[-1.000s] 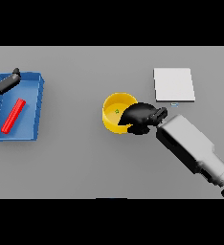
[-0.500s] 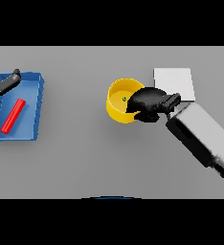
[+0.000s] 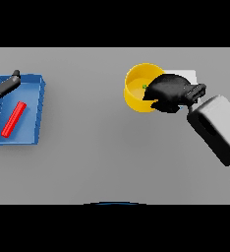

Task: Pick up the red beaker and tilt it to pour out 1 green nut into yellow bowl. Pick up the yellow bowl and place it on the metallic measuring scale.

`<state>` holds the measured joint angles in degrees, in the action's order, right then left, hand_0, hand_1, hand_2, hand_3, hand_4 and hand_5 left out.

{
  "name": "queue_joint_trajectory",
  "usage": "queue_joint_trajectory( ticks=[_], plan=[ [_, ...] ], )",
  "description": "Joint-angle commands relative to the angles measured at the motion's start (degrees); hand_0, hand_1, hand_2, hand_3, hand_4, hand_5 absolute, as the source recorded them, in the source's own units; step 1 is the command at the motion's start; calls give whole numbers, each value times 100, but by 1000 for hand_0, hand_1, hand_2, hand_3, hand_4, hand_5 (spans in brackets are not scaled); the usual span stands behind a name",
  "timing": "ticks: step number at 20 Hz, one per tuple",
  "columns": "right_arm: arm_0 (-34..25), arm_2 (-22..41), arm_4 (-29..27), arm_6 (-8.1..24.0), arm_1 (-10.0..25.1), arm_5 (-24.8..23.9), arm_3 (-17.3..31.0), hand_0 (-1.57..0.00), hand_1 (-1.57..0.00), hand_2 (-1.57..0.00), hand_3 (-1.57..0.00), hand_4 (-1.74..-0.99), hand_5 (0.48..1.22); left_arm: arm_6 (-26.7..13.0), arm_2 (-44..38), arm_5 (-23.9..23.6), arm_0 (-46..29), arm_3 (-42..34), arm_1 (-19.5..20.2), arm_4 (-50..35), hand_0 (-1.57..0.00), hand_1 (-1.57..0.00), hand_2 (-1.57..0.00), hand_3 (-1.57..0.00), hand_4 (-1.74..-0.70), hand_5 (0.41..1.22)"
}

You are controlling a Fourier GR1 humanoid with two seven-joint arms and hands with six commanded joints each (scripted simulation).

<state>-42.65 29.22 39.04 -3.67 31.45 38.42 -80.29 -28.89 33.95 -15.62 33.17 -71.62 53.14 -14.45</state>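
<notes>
Yellow bowl [image 3: 136, 91] sits right of centre toward the far side of the grey counter [image 3: 97, 152], its mouth facing up, so its axis stands upright rather than leaning any way. Whether its base touches the counter cannot be told. Its right rim overlaps the far-left corner of the pale measuring scale [image 3: 188, 75], most of which is hidden. Largest of the loose things is the blue tray [image 3: 36, 115] at the far left, with a red beaker [image 3: 14, 118] lying flat inside it, long axis running from near-left to far-right. The right hand [image 3: 171, 92] curls over the bowl's right rim, pinching it. The left hand [image 3: 4, 86] hovers at the tray's far-left corner, fingers straight and relaxed. A small green nut [image 3: 144, 87] shows inside the bowl beside the right hand's fingers.
</notes>
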Motion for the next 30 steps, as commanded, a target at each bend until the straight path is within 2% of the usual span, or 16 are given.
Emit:
queue_joint_trajectory(
  ticks=[1,3,5,8,12,13,14,15,18,21,24,27,28,29,30],
  plan=[
    [-27,-57,14,-88,73,-77,109,-1570,-1570,-1567,-1325,-1720,1221,40,-23,-9,-23,-4,37,-1,1,1,1,1,-811,741],
    [-126,-152,91,12,146,-250,363,-1570,-1570,-1569,-1274,-1719,1221,-68,32,-13,-10,-92,78,58,1,1,1,1,-802,737],
    [-131,-235,146,-71,257,-467,643,-1571,-1571,-1570,-1239,-1720,1221,-208,67,-74,-46,-216,97,76,1,1,1,1,-804,735],
    [-328,-426,100,-26,259,-633,1284,-1571,-1571,-1570,-1211,-1720,1221,-389,71,-68,-9,-284,114,54,1,1,1,1,-818,750],
    [-436,-468,215,-356,297,-1063,2149,-1571,-1571,-1571,-1172,-1720,1221,-488,88,-126,-34,-365,147,89,1,1,1,1,-832,773],
    [-497,-475,228,-325,275,-1121,2379,-1571,-1571,-1571,-1168,-1720,1221,-498,77,-114,-52,-344,174,83,1,1,1,1,-829,774],
    [-504,-459,241,-312,226,-1216,2533,-1571,-1571,-1571,-1182,-1721,1221,-456,65,-67,-49,-283,179,72,1,1,1,1,-823,772],
    [-540,-464,238,-460,212,-1313,2761,-1571,-1571,-1571,-1211,-1722,1221,-483,40,-79,-28,-326,172,37,1,1,1,1,-823,765],
    [-665,-471,254,-417,119,-1531,3264,-1571,-1571,-1571,-1308,-1723,1221,-484,32,-71,-67,-291,189,24,1,1,1,1,-818,756],
    [-730,-399,260,-665,27,-1809,3748,-1571,-1568,-1571,-1410,-1724,1221,-498,78,-91,-61,-288,158,78,1,1,1,1,-807,749],
    [-761,-347,276,-713,-54,-2024,4125,-1571,-1518,-1563,-1482,-1727,1221,-452,79,-96,-22,-187,106,109,1,1,1,1,-796,733],
    [-867,-303,301,-583,-242,-2205,4487,-1571,-1475,-1567,-1510,-1727,1221,-507,82,-71,26,-213,106,96,1,1,1,1,-805,728],
    [-893,-298,271,-765,-199,-2211,4538,-1571,-1462,-1568,-1496,-1724,1221,-501,48,-65,42,-244,147,76,1,1,1,1,-806,734],
    [-926,-293,272,-801,-199,-2253,4662,-1548,-1420,-1568,-1481,-1721,1221,-490,41,-28,8,-252,165,39,1,1,1,1,-806,734],
    [-969,-265,264,-718,-247,-2206,4717,-1527,-1401,-1569,-1320,-1725,1221,-462,59,-23,-4,-252,139,43,1,1,1,1,-809,734]
  ],
)
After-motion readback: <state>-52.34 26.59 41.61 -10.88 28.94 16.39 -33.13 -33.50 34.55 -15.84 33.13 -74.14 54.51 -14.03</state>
